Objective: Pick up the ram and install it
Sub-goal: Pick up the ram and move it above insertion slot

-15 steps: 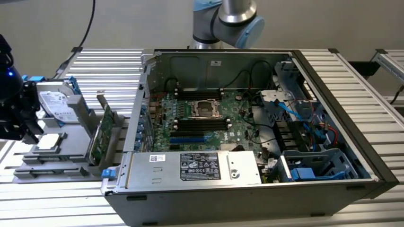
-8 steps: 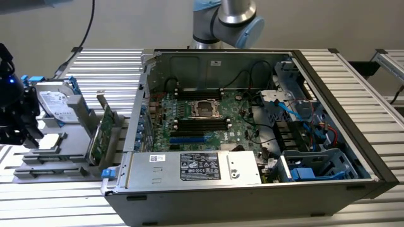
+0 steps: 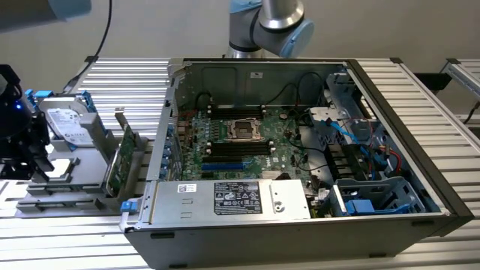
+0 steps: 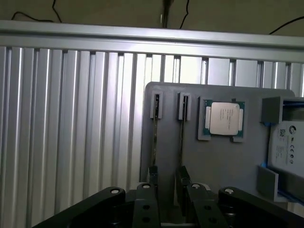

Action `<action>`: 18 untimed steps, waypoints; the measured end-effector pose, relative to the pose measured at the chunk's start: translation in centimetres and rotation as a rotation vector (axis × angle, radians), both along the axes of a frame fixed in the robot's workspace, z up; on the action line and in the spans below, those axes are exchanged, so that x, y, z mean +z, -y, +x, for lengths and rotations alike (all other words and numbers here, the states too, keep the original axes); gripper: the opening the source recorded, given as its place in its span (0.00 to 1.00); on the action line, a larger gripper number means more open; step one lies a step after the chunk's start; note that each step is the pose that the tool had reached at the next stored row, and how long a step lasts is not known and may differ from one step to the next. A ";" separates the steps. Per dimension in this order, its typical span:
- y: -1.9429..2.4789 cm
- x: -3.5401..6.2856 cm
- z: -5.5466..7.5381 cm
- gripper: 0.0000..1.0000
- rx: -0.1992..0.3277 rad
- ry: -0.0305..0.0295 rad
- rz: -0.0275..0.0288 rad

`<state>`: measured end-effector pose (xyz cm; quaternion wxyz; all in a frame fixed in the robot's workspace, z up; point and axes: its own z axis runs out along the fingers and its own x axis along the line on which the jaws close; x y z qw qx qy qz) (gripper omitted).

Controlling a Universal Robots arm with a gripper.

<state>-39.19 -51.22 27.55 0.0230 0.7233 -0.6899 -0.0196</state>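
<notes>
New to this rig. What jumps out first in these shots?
The open computer case, green motherboard exposed, takes up the middle of the exterior view. On that view's left a gray holder carries a silver hard drive and a green card. In the wrist view the gripper, fingers open, hangs over the holder's two edge-on ram sticks, a CPU beside them.

I see an open computer case [image 3: 408,135] on the slatted table [image 3: 127,84], exposing the motherboard [image 3: 279,142] and power supply [image 3: 232,198]. At the exterior view's left, a grey fixture [image 3: 67,188] carries a blue-railed hard drive [image 3: 66,121], an upright green card [image 3: 120,160] and a processor [image 4: 224,118].
</notes>
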 end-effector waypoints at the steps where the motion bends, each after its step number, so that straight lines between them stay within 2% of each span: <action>1: 0.04 -0.18 0.0 0.30 0.002 0.0000 0.0000; 18: 0.72 -3.27 0.0 0.30 0.054 -0.0001 0.0000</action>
